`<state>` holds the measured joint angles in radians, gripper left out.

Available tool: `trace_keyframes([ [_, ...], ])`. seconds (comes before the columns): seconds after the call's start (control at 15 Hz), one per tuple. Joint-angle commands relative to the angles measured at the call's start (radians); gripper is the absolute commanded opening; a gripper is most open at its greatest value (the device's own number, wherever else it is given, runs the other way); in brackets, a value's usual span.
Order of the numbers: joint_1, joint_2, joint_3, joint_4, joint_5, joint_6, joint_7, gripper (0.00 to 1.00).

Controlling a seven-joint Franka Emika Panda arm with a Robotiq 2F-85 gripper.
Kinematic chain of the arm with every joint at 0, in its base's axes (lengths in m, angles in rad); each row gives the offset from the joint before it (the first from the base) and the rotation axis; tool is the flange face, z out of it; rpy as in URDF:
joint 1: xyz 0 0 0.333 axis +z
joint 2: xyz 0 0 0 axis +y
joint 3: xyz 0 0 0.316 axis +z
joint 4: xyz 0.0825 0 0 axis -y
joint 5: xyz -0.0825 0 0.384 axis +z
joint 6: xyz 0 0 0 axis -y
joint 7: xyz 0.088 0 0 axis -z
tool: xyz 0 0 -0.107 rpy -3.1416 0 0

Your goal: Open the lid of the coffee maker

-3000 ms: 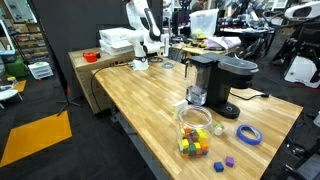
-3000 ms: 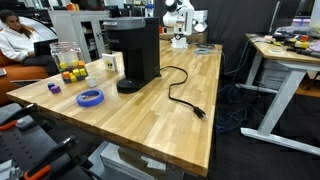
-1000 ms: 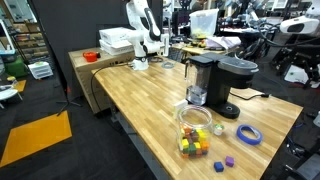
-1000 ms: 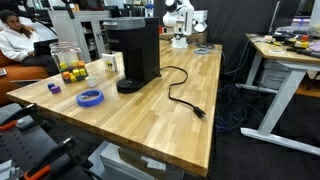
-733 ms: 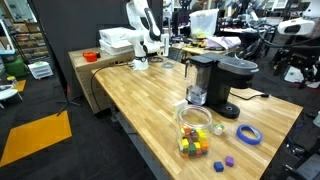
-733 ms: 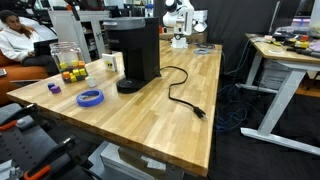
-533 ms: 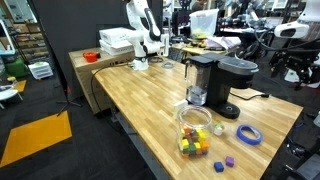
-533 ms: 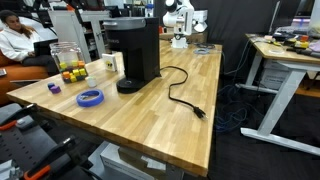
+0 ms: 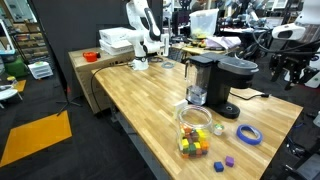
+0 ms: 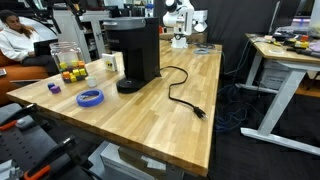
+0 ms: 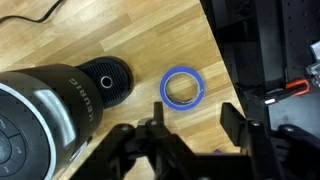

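Note:
The black coffee maker [image 9: 218, 85] stands near the table's right end in one exterior view [image 10: 135, 50]. Its rounded dark lid [image 9: 238, 66] caps the overhanging head and sits down flat. In the wrist view I look down on the lid [image 11: 35, 120] at the left and the round base [image 11: 105, 80]. My gripper [image 11: 197, 130] is open and empty, hovering beside the machine above bare wood near a blue tape ring [image 11: 183, 88]. In an exterior view my gripper [image 9: 292, 66] hangs at the right edge, apart from the machine.
A clear jar of coloured blocks [image 9: 195, 128] and the blue tape ring [image 9: 248, 134] lie by the machine. Its power cord [image 10: 180, 90] trails across the wood. A white arm [image 9: 143, 25] stands at the far end. The table edge [image 11: 222, 70] is close.
My arm at the right edge of an exterior view has moved left and down towards the coffee maker. The lid and table things have not moved.

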<state>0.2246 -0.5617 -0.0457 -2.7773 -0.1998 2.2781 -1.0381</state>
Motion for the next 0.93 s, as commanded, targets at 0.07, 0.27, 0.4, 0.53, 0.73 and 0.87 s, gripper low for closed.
trace_keyframes([
  [0.07,-0.019,0.014,0.024,0.001,-0.046,0.035,-0.002,0.23],
  [0.27,-0.024,0.021,0.025,0.001,-0.072,0.051,-0.002,0.02],
  [0.4,-0.020,0.020,0.023,0.001,-0.081,0.057,-0.012,0.00],
  [0.53,-0.020,0.017,0.023,0.001,-0.098,0.075,-0.018,0.00],
  [0.73,-0.022,0.024,0.035,0.001,-0.127,0.105,-0.011,0.00],
  [0.87,-0.033,0.029,0.050,0.001,-0.167,0.125,0.000,0.00],
])
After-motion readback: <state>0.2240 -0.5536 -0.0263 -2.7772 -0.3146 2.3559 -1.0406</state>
